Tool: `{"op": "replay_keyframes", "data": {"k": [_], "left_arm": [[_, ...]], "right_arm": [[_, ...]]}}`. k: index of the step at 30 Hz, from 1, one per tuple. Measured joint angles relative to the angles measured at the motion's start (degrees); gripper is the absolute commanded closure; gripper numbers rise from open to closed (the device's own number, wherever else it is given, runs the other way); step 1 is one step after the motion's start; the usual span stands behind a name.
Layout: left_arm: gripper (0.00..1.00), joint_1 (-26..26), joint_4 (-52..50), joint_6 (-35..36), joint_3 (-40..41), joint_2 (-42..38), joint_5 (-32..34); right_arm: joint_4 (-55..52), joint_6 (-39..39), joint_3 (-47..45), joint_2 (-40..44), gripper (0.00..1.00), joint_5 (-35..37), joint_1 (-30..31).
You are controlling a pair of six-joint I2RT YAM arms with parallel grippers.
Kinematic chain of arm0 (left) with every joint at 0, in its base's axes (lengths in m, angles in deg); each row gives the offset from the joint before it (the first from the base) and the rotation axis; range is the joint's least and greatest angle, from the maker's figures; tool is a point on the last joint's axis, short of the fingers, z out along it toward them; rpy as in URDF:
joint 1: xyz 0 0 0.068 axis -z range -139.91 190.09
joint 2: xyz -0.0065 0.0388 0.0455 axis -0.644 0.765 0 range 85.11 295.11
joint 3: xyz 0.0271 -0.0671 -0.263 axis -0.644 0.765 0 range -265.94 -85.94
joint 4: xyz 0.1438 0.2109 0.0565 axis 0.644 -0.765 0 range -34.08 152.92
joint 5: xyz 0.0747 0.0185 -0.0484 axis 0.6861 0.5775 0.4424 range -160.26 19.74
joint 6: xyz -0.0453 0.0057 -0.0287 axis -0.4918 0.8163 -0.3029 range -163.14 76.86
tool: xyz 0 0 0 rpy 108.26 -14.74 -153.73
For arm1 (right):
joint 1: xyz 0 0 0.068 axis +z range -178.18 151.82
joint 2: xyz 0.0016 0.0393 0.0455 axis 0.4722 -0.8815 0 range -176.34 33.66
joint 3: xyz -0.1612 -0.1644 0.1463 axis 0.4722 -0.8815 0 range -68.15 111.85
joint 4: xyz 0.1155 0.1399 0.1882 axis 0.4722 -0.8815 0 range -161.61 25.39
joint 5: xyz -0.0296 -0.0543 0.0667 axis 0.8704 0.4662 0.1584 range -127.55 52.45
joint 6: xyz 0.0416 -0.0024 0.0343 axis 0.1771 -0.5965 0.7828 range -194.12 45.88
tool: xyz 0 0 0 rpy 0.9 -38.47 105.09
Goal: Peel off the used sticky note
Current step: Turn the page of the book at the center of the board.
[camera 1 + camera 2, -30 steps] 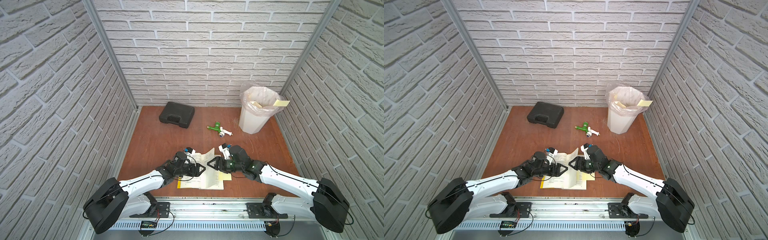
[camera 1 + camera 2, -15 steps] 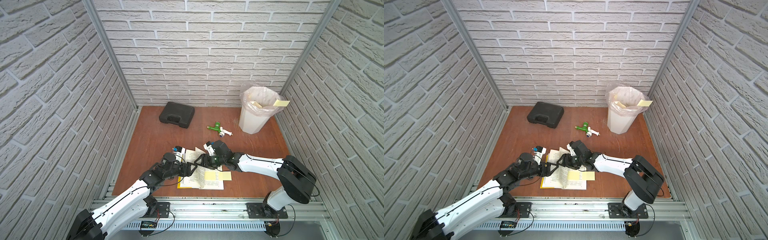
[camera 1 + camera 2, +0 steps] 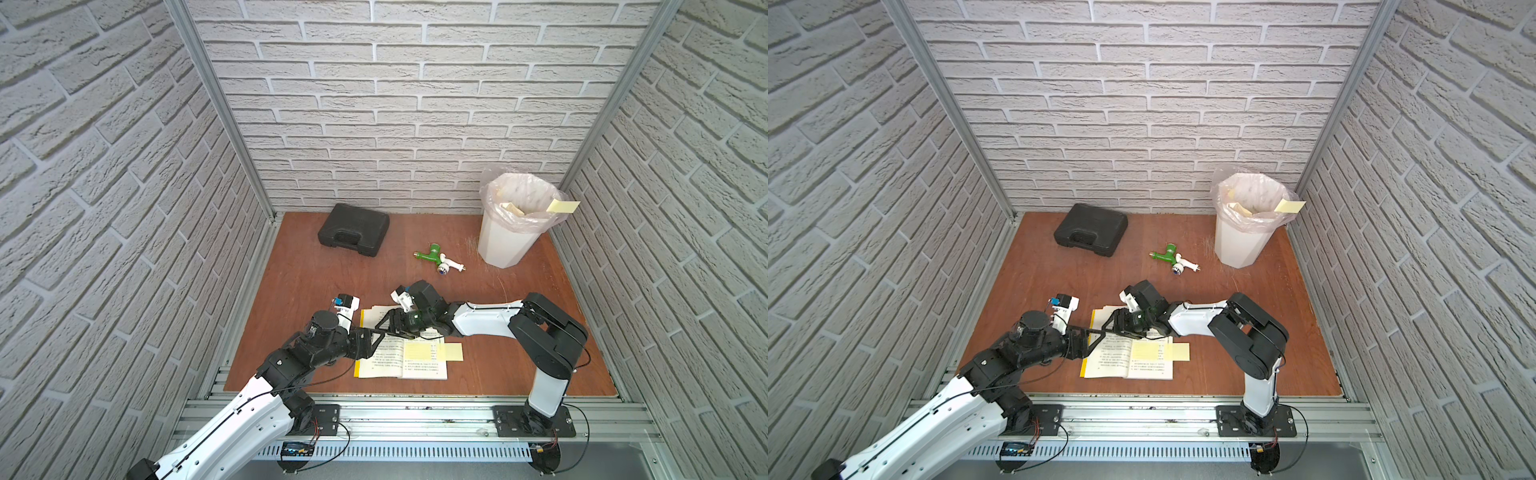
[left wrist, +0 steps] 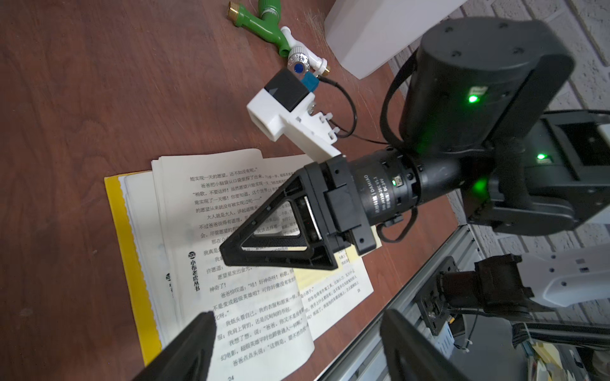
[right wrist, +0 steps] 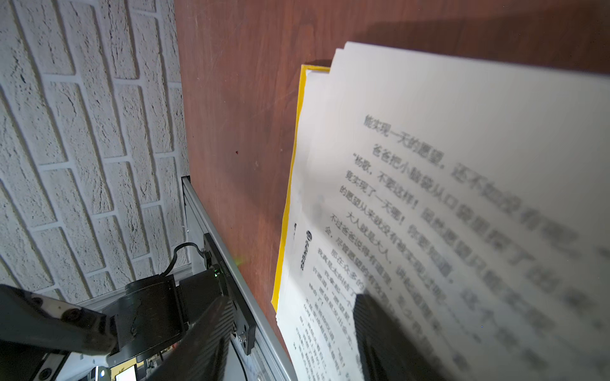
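Open book: lies flat near the front edge of the desk. Yellow sticky note: stuck on the book's right-hand page, overhanging the page's outer edge. Left tool: released, fingers spread above the left-hand page, nothing between them. Right tool: released, fingers apart, tips low over the left-hand page. Lined bin, black case, green tap: at the back.
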Motion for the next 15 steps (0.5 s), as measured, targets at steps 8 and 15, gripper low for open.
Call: {"op": "replay_keyframes", "data": {"k": [8,15], "left_arm": [[0.16,0.1,2.0,0.7,0.0,2.3,-2.8],[0.17,2.8,7.4,0.7,0.4,6.1,-4.9]], "right_arm": [[1.6,0.3,0.2,-0.8,0.38,-0.5,0.0],[6.1,3.3,-0.2,-1.7,0.39,-0.3,0.0]]}}
